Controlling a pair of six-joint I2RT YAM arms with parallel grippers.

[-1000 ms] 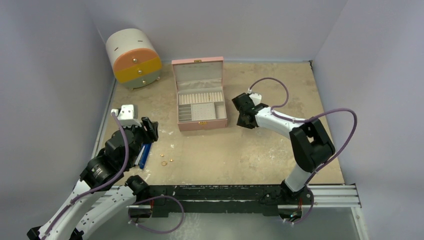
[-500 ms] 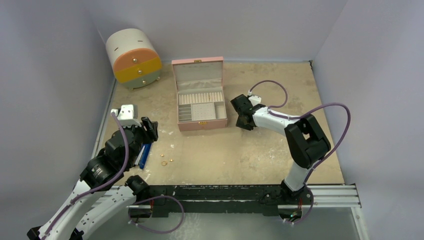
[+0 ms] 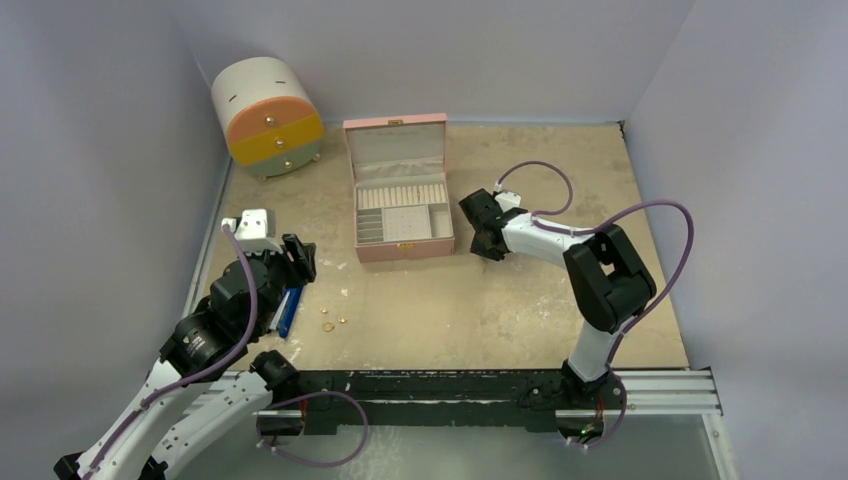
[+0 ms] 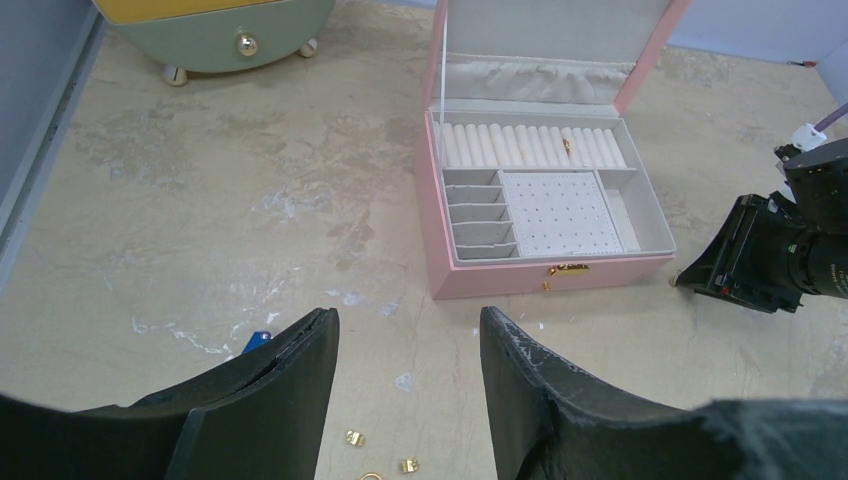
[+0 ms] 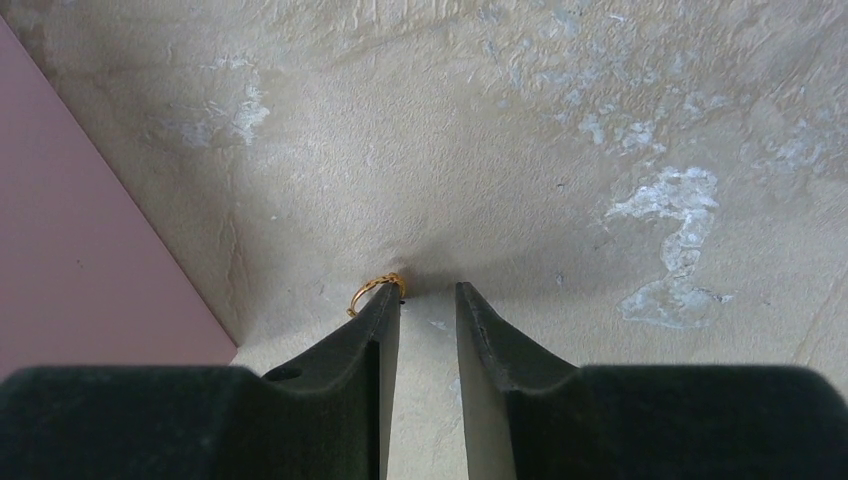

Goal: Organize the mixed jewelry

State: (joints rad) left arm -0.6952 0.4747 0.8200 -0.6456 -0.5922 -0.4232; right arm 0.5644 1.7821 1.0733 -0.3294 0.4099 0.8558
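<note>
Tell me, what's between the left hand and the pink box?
Only bare table with pale scuffs. The left wrist view shows that stretch, from the left hand up to the box.

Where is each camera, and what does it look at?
Top external: high behind the robot, looking down on the table; left arm and right arm show.
Left wrist: on the left arm, facing forward at the pink box; left gripper shows.
Right wrist: close, facing down at a gold ring; right gripper shows.
Shared: all three see the pink box.
</note>
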